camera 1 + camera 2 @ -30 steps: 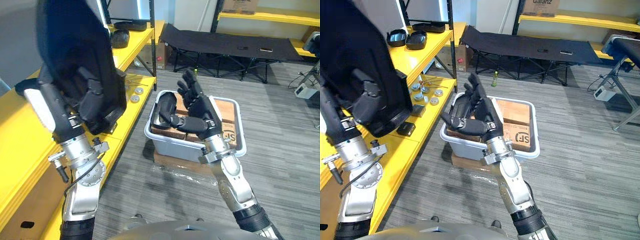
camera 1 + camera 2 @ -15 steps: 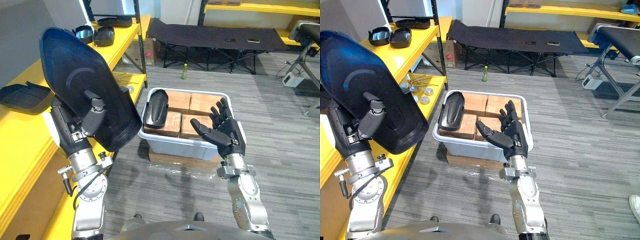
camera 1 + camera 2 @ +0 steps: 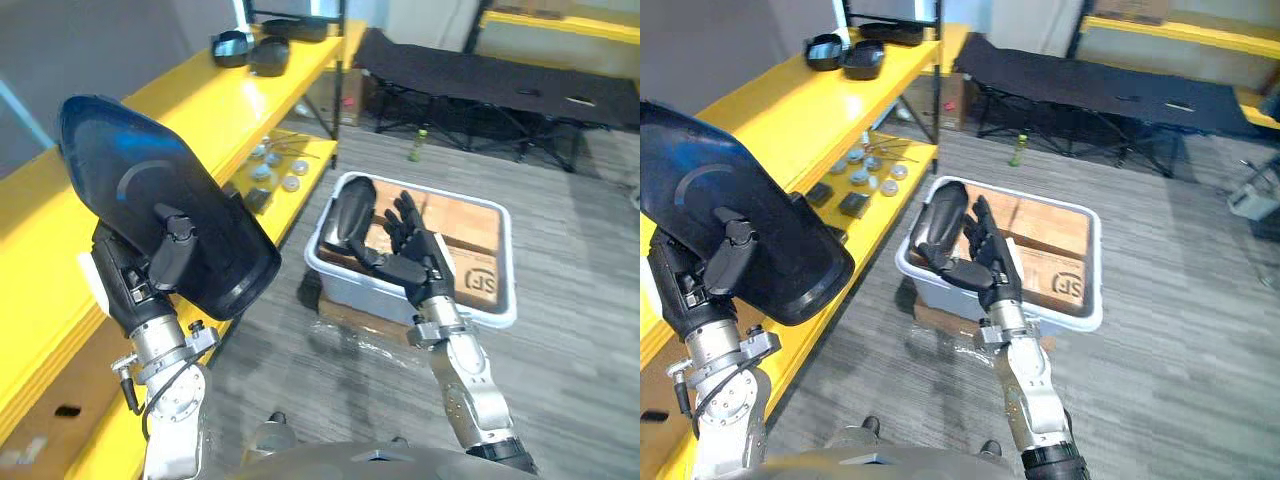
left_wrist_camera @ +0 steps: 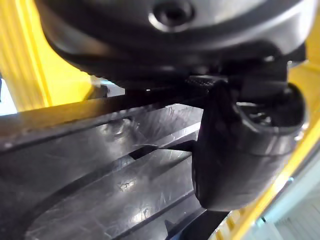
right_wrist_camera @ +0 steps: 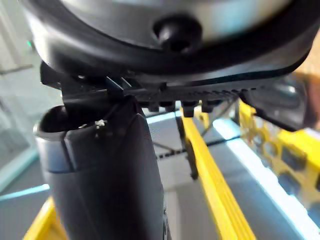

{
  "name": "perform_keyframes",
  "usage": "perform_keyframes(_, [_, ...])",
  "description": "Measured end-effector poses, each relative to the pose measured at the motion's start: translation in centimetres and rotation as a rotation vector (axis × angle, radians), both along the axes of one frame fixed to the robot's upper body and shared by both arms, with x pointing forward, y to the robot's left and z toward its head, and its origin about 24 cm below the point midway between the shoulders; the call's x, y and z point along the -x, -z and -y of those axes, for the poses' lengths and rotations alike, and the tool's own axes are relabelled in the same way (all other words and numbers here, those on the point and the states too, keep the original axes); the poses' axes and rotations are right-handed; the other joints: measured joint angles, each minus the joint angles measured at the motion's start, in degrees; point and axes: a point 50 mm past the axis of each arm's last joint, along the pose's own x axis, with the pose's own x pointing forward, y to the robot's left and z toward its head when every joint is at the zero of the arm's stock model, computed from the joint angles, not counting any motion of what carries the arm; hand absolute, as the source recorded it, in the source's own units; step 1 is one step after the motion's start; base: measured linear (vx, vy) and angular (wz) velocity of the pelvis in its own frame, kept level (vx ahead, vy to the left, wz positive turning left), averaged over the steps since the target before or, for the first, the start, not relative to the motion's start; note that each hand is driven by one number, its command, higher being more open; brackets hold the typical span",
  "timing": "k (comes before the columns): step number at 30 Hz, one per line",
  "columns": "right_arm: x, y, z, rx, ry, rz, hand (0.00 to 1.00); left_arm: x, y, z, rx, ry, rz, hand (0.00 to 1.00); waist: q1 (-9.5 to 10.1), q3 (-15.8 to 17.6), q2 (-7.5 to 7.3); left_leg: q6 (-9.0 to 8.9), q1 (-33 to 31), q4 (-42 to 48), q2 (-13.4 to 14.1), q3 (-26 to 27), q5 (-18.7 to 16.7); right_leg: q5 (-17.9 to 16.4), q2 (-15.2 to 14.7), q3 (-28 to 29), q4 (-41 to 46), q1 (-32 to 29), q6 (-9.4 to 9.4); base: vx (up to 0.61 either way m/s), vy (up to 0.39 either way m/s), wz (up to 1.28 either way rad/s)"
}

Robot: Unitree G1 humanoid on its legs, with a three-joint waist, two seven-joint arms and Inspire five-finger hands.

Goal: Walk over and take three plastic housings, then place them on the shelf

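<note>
My left hand (image 3: 135, 285) is shut on a large dark plastic housing (image 3: 150, 205), held upright beside the yellow shelf (image 3: 190, 105); its thumb (image 4: 235, 150) presses on the housing's ribbed inner face (image 4: 110, 185). A second dark housing (image 3: 940, 215) leans in the left end of a grey bin (image 3: 1080, 320) of cardboard boxes on the floor. My right hand (image 3: 418, 258) is open, fingers straight, over the bin just right of that housing and apart from it. Three more dark housings (image 3: 845, 52) lie on the shelf's far end.
Small round parts and dark blocks (image 3: 270, 170) lie on the lower yellow shelf board. A black folding cot (image 3: 1110, 100) stands behind the bin, a green bottle (image 3: 1019, 150) on the floor before it. Grey floor stretches open to the right.
The camera has swung, so the whole scene shifted. My right hand has moved from the bin's right front to beside the housing in the bin. The left hand keeps its housing.
</note>
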Motion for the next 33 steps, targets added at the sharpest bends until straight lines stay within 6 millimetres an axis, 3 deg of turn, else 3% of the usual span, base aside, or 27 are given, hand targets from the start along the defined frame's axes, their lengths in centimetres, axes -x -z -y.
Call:
perform_keyframes(2, [-0.3,0.2,-0.5,0.002,-0.014,-0.01,1.0,0.4,0.2,-0.1,0.011,0.013,-0.013,0.0,1.16,0.63,0.0,-0.12,-0.11,0.01,-0.28,-2.68,0.78,-2.18,-0.42,-2.53,2.77,0.85,0.14,0.04,-0.027,0.91])
perform_keyframes(4, [-0.5,0.6,-0.7,0.012,-0.006,-0.027,1.0,0.5,0.4,-0.1,0.023,0.035,-0.021,0.0,1.79,0.69,-0.12,1.3,-0.99,-0.44,-1.33,-3.83,2.37,-4.87,-1.3,-5.74,4.8,2.1,0.07,0.01,-0.035,1.27])
perform_keyframes(5, [-0.5,0.6,-0.2,0.05,0.02,-0.025,1.0,0.3,0.2,0.0,0.03,0.064,-0.01,0.0,0.73,1.05,-0.71,6.98,-2.22,-0.78,-2.44,-0.09,3.3,-6.12,-1.97,-8.12,5.02,3.46,-0.06,-0.02,-0.037,1.83])
perform_keyframes(6, [-0.6,0.6,0.4,0.063,0.051,-0.026,1.0,0.2,0.0,0.2,0.034,0.101,0.013,0.0,0.03,1.57,-0.67,11.13,-3.52,-1.16,-1.01,6.11,3.92,-6.17,-2.13,-10.65,5.2,4.45,0.0,-0.02,-0.029,1.9])
perform_keyframes(7, [-0.7,0.5,0.8,0.082,0.066,-0.021,1.0,0.1,-0.1,0.3,0.038,0.12,0.025,0.0,-0.21,1.82,-0.25,10.68,-4.62,-0.39,0.32,10.03,4.33,-5.82,-2.09,-12.08,5.33,5.12,0.58,-0.02,0.034,1.77])
perform_keyframes(8, [-0.7,0.6,1.8,0.112,0.094,-0.022,1.0,0.0,-0.2,0.7,0.056,0.158,0.046,0.0,-0.9,2.14,0.9,8.83,-6.1,0.98,2.54,15.61,5.89,-5.93,-2.15,-12.72,5.64,6.29,0.78,0.0,0.095,1.31])
perform_keyframes(9, [-0.7,0.6,2.2,0.126,0.102,-0.023,1.0,0.0,-0.2,0.9,0.065,0.176,0.057,0.0,-1.08,2.29,1.42,7.25,-6.1,0.96,3.06,17.21,7.01,-6.22,-2.24,-12.79,6.1,6.88,1.21,0.0,0.158,1.19])
perform_keyframes(10, [-0.9,0.3,2.5,0.137,0.11,-0.011,1.0,0.1,-0.4,1.1,0.081,0.196,0.081,0.0,-0.59,2.39,1.69,2.67,-5.23,-0.54,2.19,17.82,8.99,-7.64,-3.4,-12.2,7.26,6.81,2.72,0.01,0.127,0.51])
perform_keyframes(14, [-1.0,-0.8,0.5,0.104,0.053,0.045,1.0,0.1,-0.7,0.5,0.081,0.199,0.105,0.0,-0.89,2.68,0.62,2.78,-5.08,-1.61,0.36,19.27,8.91,-9.43,-5.81,-10.66,8.95,5.13,1.31,-0.01,0.103,0.0])
perform_keyframes(16, [-0.9,-1.6,-1.0,0.11,0.006,0.093,1.0,-0.4,-1.0,1.0,0.105,0.273,0.135,0.0,-2.12,2.78,0.36,3.59,-6.14,-1.61,-1.01,17.52,9.34,-12.74,-6.99,-6.38,14.37,2.56,-1.48,-0.01,0.058,0.33])
perform_keyframes(17, [-0.8,-1.7,-1.1,0.107,0.004,0.098,1.0,-0.6,-1.2,1.3,0.108,0.302,0.146,0.0,-2.63,2.84,0.27,3.78,-6.34,-1.6,-1.55,16.54,9.51,-13.05,-6.93,-3.82,15.39,2.33,-2.03,-0.02,0.053,0.89])
perform_keyframes(19, [-0.9,-1.7,-0.8,0.106,0.031,0.098,1.0,-1.5,-1.8,2.6,0.116,0.414,0.191,0.0,-4.32,2.91,0.34,4.27,-6.12,-3.02,-2.62,12.86,11.15,-12.56,-6.92,1.59,20.47,1.22,-1.22,-0.03,0.031,1.0])
perform_keyframes(21, [-1.1,-2.2,-0.5,0.101,0.05,0.128,1.0,-1.5,-2.8,3.2,0.078,0.489,0.268,0.0,-4.0,2.73,-0.06,4.19,-5.15,-5.46,-2.85,11.88,12.86,-13.34,-6.85,2.12,21.43,1.36,-0.78,-0.02,-0.046,0.39])
perform_keyframes(26, [-1.3,-2.8,-0.4,0.114,0.006,0.172,1.0,-1.8,-3.5,3.2,0.09,0.47,0.324,0.0,-4.32,3.19,0.77,3.41,-6.62,-5.51,-2.85,12.25,15.03,-15.87,-6.21,2.92,17.4,1.68,2.82,-0.07,-0.073,-0.05])
perform_keyframes(27, [-1.2,-2.6,-0.4,0.117,-0.006,0.168,1.0,-1.8,-3.4,3.4,0.109,0.46,0.323,0.0,-4.5,3.79,1.76,2.94,-6.79,-5.51,-1.92,12.11,15.59,-16.6,-5.12,3.69,17.01,1.61,3.33,-0.17,-0.109,-0.05])
perform_keyframes(30, [-0.4,-1.6,0.2,0.129,-0.017,0.129,1.0,-1.7,-3.3,3.7,0.117,0.475,0.318,0.0,-4.79,4.16,3.09,2.99,-6.7,-5.48,-0.28,11.75,15.29,-17.68,-3.55,3.5,17.78,1.56,2.37,-0.17,-0.076,0.03])
perform_keyframes(33, [-0.2,-1.4,0.2,0.131,-0.027,0.121,1.0,-1.5,-3.2,3.6,0.116,0.47,0.313,0.0,-4.8,4.13,3.13,3.0,-6.83,-5.35,-0.15,12.04,15.17,-18.02,-3.53,3.31,18.08,1.57,2.22,-0.06,-0.018,0.05])
